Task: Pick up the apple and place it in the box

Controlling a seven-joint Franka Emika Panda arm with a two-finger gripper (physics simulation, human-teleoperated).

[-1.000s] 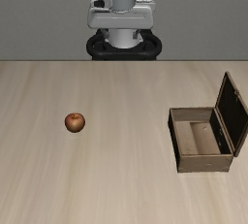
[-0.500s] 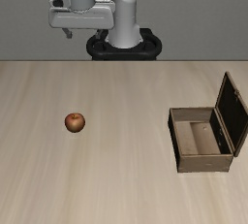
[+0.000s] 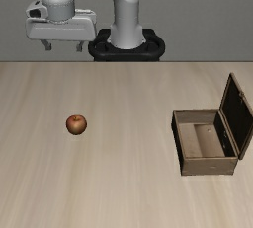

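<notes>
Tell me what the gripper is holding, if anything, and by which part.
Nothing is held. The open two-finger gripper hangs empty, apart from the small round red apple lying on the pale wooden table.

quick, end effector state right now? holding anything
End effector: open, holding nothing; the apple lies well apart from it.

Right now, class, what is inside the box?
The open box shows only its bare floor; its front wall hides a strip. The apple lies outside, on the table.
</notes>
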